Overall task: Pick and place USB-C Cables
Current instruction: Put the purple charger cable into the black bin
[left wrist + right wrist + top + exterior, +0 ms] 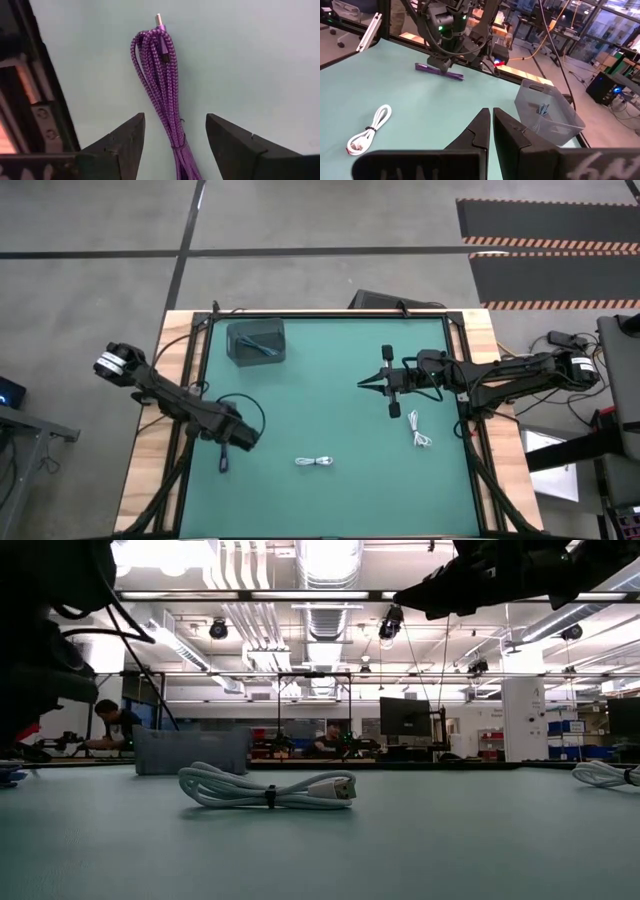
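Where workbenches recede, green table (pixel 450 850).

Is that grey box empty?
No. The grey box holds one blue cable; the right wrist view shows it inside.

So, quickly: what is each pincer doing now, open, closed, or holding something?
Left pincer: open, straddling the purple cable on the mat, not gripping.
Right pincer: closed, empty, above the table.

My left wrist view cuts off the purple cable's (pixel 159 90) lower end between my fingers. Down low, the second white cable (pixel 605 774) runs off the edge. What's in the grey box (pixel 257 342) is a blue cable.
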Available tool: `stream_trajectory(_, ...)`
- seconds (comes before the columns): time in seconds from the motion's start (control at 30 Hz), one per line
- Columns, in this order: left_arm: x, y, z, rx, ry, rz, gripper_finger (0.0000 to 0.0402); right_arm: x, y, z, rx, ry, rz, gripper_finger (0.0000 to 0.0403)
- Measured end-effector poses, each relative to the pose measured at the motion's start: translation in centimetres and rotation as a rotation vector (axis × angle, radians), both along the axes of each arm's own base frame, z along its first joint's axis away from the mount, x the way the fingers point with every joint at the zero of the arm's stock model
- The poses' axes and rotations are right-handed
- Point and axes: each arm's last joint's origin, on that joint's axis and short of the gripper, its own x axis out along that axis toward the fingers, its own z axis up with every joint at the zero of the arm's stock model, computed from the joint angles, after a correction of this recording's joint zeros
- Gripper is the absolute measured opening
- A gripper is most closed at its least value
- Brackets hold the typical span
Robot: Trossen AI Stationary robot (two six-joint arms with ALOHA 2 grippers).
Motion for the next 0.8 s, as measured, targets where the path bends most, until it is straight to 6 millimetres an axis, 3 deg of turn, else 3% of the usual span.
stream_trajectory(0.53, -0.8, 0.1, -2.0, -0.001, -0.032, 0.019, 0.013, 0.0, 0.0, 0.0, 0.002, 0.002, 0.0, 0.0013)
stream_trajectory(0.8, -0.7, 0.1, -2.0, -0.003, -0.048, 0.032, 0.0059, 0.0, 0.0, 0.0, 0.002, 0.002, 0.0, 0.0013)
